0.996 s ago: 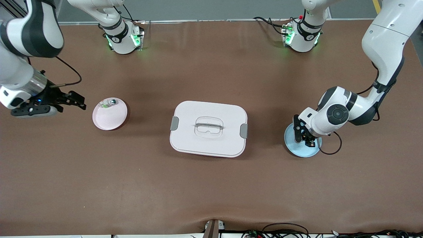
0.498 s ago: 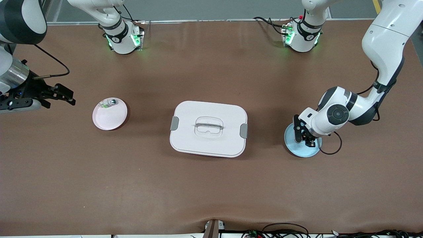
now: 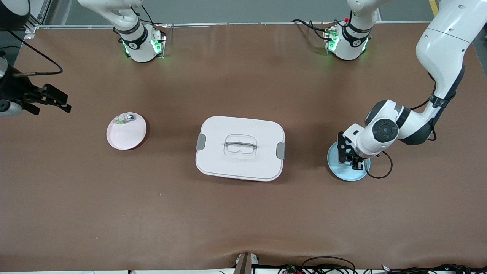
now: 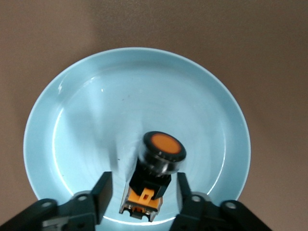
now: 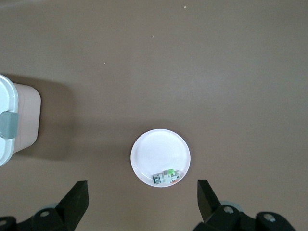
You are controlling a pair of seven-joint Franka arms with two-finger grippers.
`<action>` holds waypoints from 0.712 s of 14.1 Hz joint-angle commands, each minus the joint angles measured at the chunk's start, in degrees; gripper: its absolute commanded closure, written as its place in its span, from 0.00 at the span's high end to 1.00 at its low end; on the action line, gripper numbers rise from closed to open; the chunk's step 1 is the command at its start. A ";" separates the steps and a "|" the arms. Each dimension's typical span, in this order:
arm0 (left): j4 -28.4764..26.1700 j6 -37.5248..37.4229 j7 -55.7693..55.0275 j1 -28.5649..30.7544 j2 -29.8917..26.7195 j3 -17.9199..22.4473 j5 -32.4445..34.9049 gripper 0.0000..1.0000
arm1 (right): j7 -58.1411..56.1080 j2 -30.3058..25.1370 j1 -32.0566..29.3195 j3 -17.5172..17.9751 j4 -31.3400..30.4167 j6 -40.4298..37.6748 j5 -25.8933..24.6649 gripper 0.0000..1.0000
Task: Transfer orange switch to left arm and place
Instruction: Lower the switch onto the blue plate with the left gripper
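The orange switch [image 4: 154, 163] stands tilted on a light blue plate [image 4: 96, 96], orange cap turned up toward the wrist. My left gripper [image 4: 144, 187] is low over the plate and open, one finger [image 4: 102, 190] on each side of the switch's black body with a small gap at both sides. In the front view the left gripper [image 3: 352, 161] hides the switch on the blue plate [image 3: 342, 173]. The white box [image 3: 240, 147] stands mid-table between the two plates. My right gripper [image 3: 62, 103] hangs open and empty at the right arm's end of the table.
A pink plate [image 3: 126, 133] toward the right arm's end holds a small clear-silver switch with a green part [image 5: 167, 177]. In the right wrist view, the box's corner and grey clip [image 5: 8, 124] show at the frame's edge. A black cable loops beside the blue plate.
The right arm has risen higher above the table, gripper still open. The left arm has stayed over the blue plate.
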 commanded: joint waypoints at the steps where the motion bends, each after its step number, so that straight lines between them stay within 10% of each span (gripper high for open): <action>1: 2.82 -1.54 -0.26 0.09 0.25 -0.43 0.47 1.00 | 1.14 0.05 -1.01 0.73 1.94 -2.29 -1.26 1.00; 10: 21.36 -23.52 -7.34 -2.46 -0.19 -3.07 -17.96 1.00 | 1.14 0.14 -1.09 0.38 5.37 -5.81 -1.26 1.00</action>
